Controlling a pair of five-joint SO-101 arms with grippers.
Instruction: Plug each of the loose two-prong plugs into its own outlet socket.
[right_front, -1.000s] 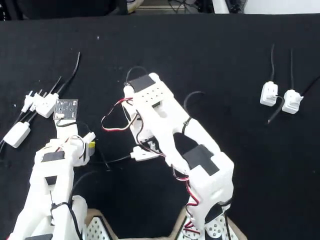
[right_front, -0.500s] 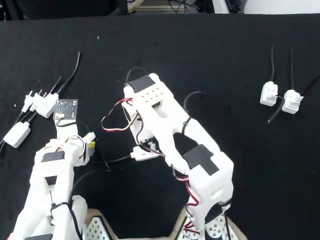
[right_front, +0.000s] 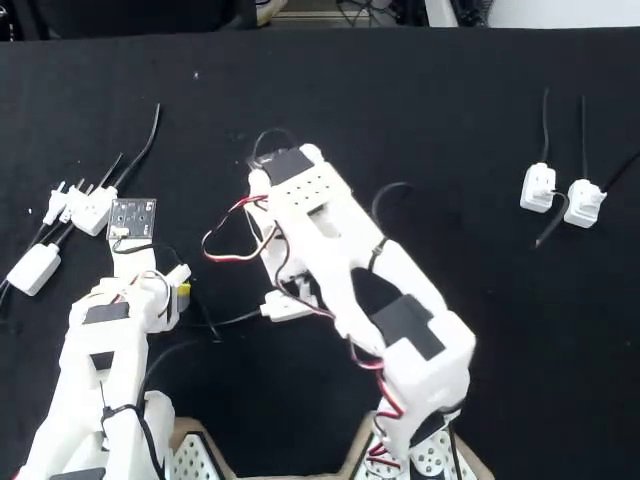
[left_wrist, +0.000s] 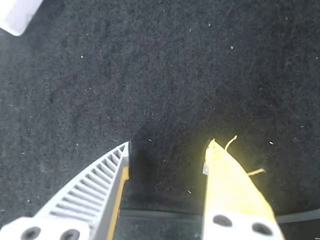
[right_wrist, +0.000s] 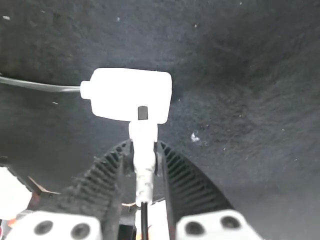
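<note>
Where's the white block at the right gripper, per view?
High: white block under the right arm, mid-table.
Right wrist: white block just past the right gripper, on the stem it clamps.
Left wrist: left gripper over black mat.
Shared landmark: the mat.

Robotics lab, black-cloth table (right_front: 440, 90) (two white arms (right_front: 320, 215))

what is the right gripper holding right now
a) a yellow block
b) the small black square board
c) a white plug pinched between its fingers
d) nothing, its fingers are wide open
c: in the right wrist view the right gripper is shut on the white plug, whose front end meets the white socket block.
</note>
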